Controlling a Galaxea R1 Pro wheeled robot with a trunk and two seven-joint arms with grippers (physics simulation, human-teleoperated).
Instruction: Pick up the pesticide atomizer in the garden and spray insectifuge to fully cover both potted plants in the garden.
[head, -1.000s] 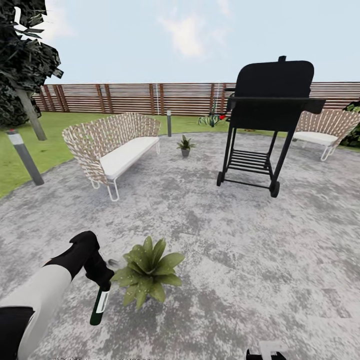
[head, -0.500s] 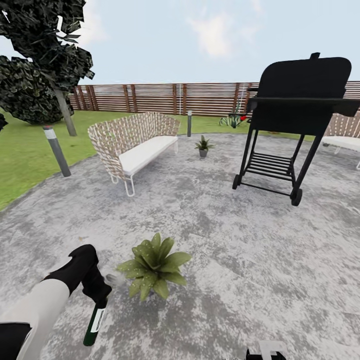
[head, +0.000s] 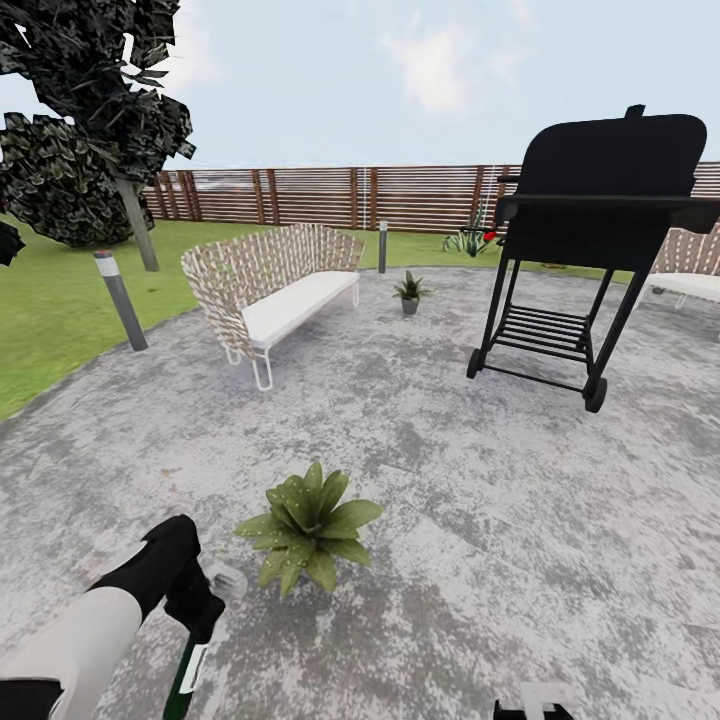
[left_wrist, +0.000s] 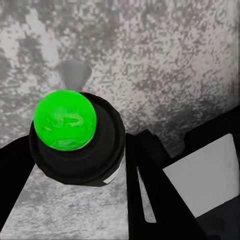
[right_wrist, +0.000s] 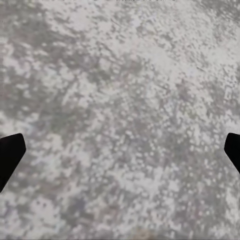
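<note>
My left gripper (head: 197, 612) is shut on the pesticide atomizer (head: 184, 675), a slim dark bottle with a white label that hangs down near the picture's bottom left. In the left wrist view the atomizer (left_wrist: 75, 145) shows a bright green round top between my black fingers (left_wrist: 150, 180). A pale cone of spray (head: 226, 580) leaves it toward the broad-leaved potted plant (head: 310, 525), just to the right of the gripper. The smaller spiky potted plant (head: 409, 290) stands far off by the wicker sofa. My right gripper (right_wrist: 120, 155) is open over bare paving.
A black grill (head: 590, 230) on wheels stands at the right of the grey patio (head: 480, 500). A wicker sofa (head: 275, 285) sits at the left back, with bollard lamps (head: 121, 300) on the lawn edge. A tree (head: 90, 120) and wooden fence (head: 300, 198) lie beyond.
The camera has swung, so the whole scene has shifted right. My left gripper and the atomizer sit lower in the picture, and the pale spray cone beside the plant has grown.
</note>
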